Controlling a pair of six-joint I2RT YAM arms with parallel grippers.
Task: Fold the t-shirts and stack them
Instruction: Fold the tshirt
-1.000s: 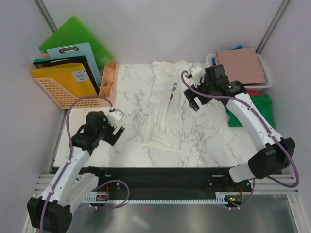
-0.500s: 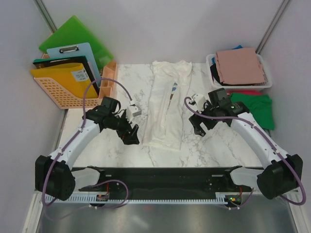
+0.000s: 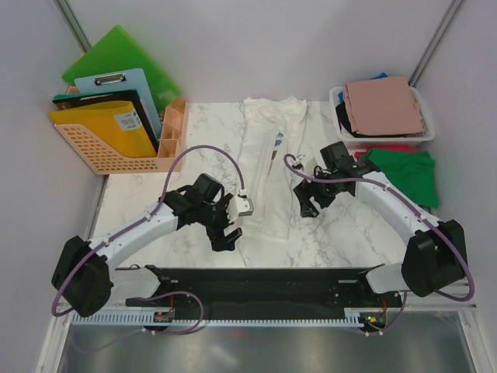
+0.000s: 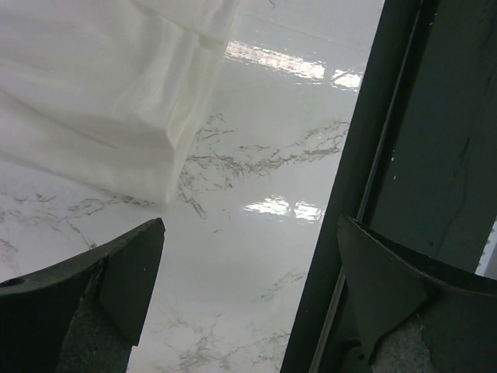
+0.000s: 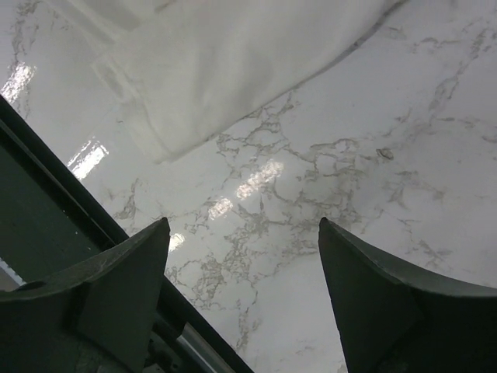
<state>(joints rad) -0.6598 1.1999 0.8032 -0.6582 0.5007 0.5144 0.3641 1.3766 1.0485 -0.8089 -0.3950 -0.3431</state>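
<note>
Cream-white t-shirt [image 3: 264, 167] was folded into a long strip down the middle of the bench, far edge toward near edge, right?

Yep. Left end effector [image 3: 224, 233] hung spread by its near-left corner. Right end effector [image 3: 311, 203] was spread beside its right side. Both were holding nothing.

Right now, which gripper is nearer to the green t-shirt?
Right. The right gripper hangs to the left of the green t-shirt; the left gripper is farther off, beyond the cream-white t-shirt, at its near-left corner.
</note>
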